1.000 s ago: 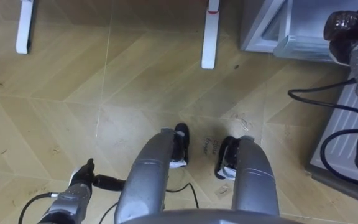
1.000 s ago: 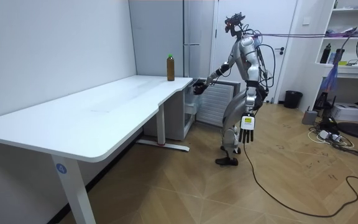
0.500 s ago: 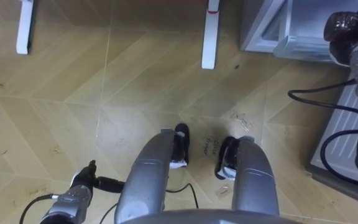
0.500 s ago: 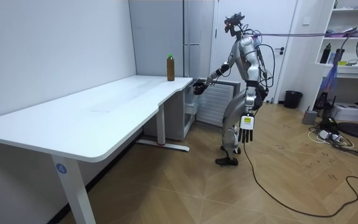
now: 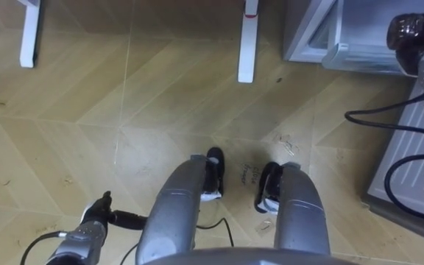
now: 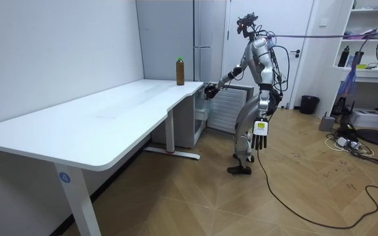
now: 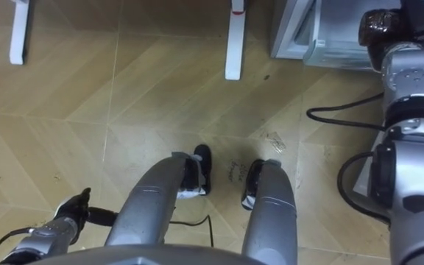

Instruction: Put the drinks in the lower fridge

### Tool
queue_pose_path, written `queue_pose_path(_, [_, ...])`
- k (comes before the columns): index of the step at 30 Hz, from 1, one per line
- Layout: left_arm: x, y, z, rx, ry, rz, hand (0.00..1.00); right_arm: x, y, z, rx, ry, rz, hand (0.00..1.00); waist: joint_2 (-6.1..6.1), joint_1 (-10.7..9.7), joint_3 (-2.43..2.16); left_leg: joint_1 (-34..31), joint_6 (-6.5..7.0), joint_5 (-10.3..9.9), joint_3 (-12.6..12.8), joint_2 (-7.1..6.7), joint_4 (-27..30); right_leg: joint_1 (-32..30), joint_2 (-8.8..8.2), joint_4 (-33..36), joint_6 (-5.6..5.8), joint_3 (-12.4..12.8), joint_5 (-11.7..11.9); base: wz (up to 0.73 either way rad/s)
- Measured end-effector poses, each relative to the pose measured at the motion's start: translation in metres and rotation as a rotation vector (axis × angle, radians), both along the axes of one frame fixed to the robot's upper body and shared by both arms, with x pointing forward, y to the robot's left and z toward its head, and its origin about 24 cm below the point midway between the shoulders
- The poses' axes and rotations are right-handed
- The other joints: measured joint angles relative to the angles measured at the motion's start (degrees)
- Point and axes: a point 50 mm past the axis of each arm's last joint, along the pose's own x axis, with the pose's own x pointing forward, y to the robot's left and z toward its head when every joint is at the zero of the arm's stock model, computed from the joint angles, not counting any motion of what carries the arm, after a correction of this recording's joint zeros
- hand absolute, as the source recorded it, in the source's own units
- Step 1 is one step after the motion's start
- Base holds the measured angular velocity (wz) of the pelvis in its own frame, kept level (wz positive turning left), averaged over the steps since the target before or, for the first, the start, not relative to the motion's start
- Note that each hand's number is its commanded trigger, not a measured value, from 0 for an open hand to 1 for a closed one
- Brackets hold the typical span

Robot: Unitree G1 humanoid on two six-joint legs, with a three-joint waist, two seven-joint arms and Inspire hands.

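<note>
Two drinks are in sight from my station. One brown bottle with a green cap point(image 6: 180, 71) stands upright at the far end of the white worktop point(image 6: 110, 115), close to its far edge and just left of the tall grey fridge point(image 6: 209, 39) in the room view. The other, a dark brown bottle point(image 5: 409, 31), is in the right robot hand point(image 6: 208, 91), whose fingers are closed round it. That arm is stretched forward, and the bottle sits right at the front of the fridge's lower compartment point(image 5: 322, 33), which is open at the far right of the eye views. From here I cannot tell whether the bottle is already inside the opening or only in front of it. The left robot hand point(image 6: 260, 134) hangs at the robot's side with its fingers straight and relaxed, pointing down at the wooden floor point(image 5: 160, 96) and holding nothing. The robot stands upright on that floor at the far end of the worktop, facing the fridge. The worktop's white foot point(image 5: 247, 44) lies on the floor just left of the open compartment.
</note>
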Motion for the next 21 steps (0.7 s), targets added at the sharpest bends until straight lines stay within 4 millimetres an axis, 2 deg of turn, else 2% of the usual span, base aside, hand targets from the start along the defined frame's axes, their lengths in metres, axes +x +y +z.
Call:
queue_pose_path(5, [-0.0009, 0.0011, -0.0001, 0.000, -0.003, 0.007, 0.00, -0.0011, -0.0040, 0.0027, -0.080, 0.054, 0.005, 1.00, 0.00, -0.10, 0.00, 0.08, 0.01, 0.00, 0.03, -0.03, 0.00, 0.12, -0.03, -0.03, 0.04, 0.01, -0.02, 0.00])
queue_pose_path(11, [-0.0038, 0.0023, -0.0009, -0.006, 0.001, 0.030, 0.00, -0.0016, -0.0043, 0.0033, -0.081, 0.082, -0.009, 1.00, -0.05, -0.06, 0.03, 0.49, 0.03, 0.03, 0.01, -0.08, -0.46, 0.49, -0.09, -0.31, 0.09, 0.03, -0.06, 0.00])
queue_pose_path(12, [-0.0038, 0.0023, -0.0009, -0.006, 0.002, 0.030, 0.00, -0.0016, -0.0043, 0.0034, -0.080, 0.085, -0.011, 0.53, -0.06, -0.05, 0.03, 0.55, 0.05, 0.05, 0.01, -0.09, -0.58, 0.55, -0.09, -0.39, 0.09, 0.03, -0.05, 0.00])
queue_pose_path(13, [-0.0039, 0.0024, -0.0009, -0.007, 0.001, 0.033, 0.00, -0.0018, -0.0043, 0.0032, -0.066, 0.085, -0.017, 0.00, -0.07, -0.01, 0.04, 0.71, 0.01, 0.13, 0.01, -0.08, -0.95, 0.70, -0.01, -0.73, 0.18, 0.04, 0.00, 0.00])
queue_pose_path(21, [-0.0080, 0.0034, -0.0023, 0.004, 0.019, 0.041, 0.00, -0.0023, -0.0030, 0.0013, 0.095, 0.043, -0.065, 0.00, -0.12, 0.32, 0.08, 1.08, -0.02, 0.26, 0.07, -0.08, -1.68, 1.07, 0.12, -1.37, 0.15, 0.07, 0.10, 0.00])
